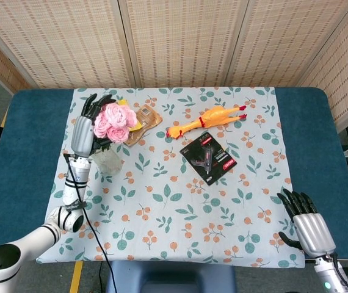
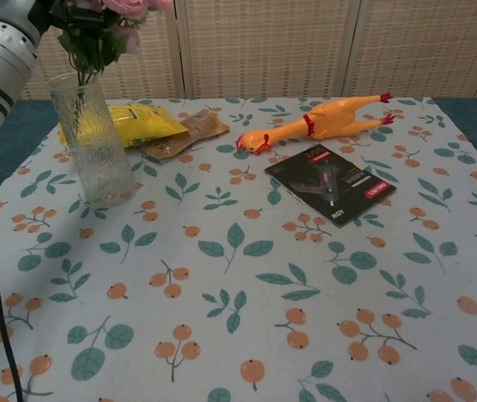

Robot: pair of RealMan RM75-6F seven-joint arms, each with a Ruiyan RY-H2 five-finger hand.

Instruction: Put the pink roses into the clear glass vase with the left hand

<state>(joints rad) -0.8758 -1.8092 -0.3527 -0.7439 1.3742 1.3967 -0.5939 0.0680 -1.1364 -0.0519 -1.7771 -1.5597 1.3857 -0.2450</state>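
Observation:
The pink roses [image 1: 114, 118] stand with their green stems down inside the clear glass vase [image 1: 108, 162] at the left of the floral cloth. In the chest view the vase [image 2: 96, 146] is upright, and the blooms [image 2: 130, 7] reach the top edge. My left hand [image 1: 86, 127] is right beside the bouquet on its left, fingers fanned upward and apart from the flowers. In the chest view that hand [image 2: 33, 17] shows at the top left corner, close to the stems. My right hand [image 1: 308, 227] rests at the near right table edge, fingers spread, holding nothing.
A yellow packet [image 2: 134, 123] and a brown snack packet [image 2: 184, 134] lie just behind the vase. A rubber chicken [image 1: 204, 119] and a black product card [image 1: 208, 157] lie at mid-table. The floral cloth [image 1: 180, 226] covers the blue table.

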